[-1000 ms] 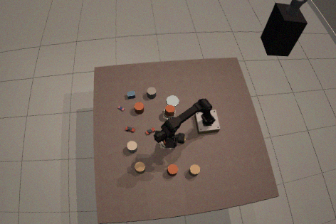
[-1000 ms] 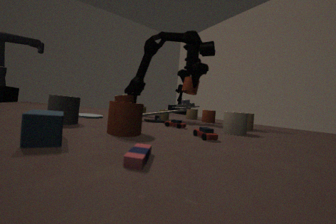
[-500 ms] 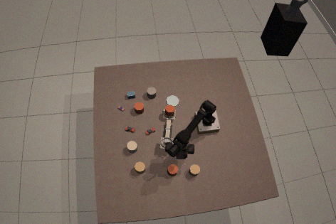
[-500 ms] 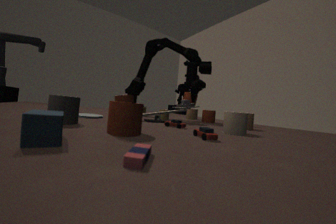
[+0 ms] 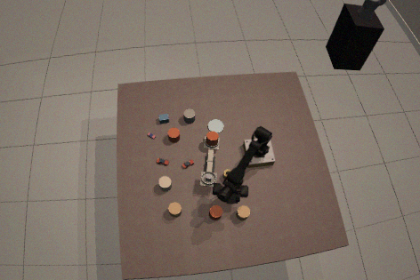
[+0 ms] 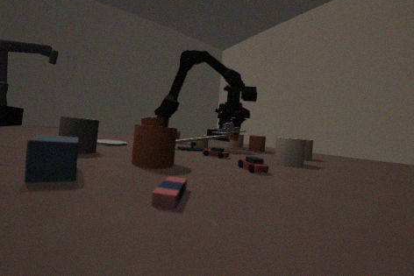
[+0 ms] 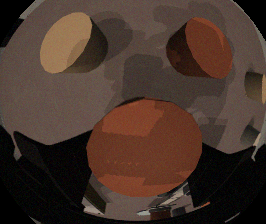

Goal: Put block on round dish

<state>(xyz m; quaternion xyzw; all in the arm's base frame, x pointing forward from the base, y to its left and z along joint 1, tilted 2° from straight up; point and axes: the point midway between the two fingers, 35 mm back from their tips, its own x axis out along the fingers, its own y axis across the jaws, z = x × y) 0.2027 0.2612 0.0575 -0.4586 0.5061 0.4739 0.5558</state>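
Note:
My gripper [image 5: 230, 192] [image 7: 142, 134] is shut on an orange-red cup [image 7: 144, 125] [image 6: 235, 137]. It holds the cup low, off the balance, just beside the uncovered pan; the top view does not show the cup under the hand. The balance beam [image 5: 210, 160] [image 6: 199, 138] tilts up towards the uncovered pan. A small grey block [image 5: 208, 179] [image 6: 229, 126] sits on that pan. The other orange-red cup [image 5: 213, 138] [image 6: 153, 120] stands on the opposite end, partly hidden in the exterior view. The pale round dish [image 5: 215, 126] [image 6: 110, 143] lies close behind that cup, with nothing on it.
A red cylinder [image 5: 216, 212] [image 7: 211, 47] and a tan cylinder [image 5: 244, 212] [image 7: 66, 45] stand beyond the hand. A yellow ring [image 5: 227, 172] lies by the arm. Toy cars [image 5: 188, 164] [image 5: 163, 161], a blue box [image 5: 164, 118] and several cylinders stand across the balance from the arm base.

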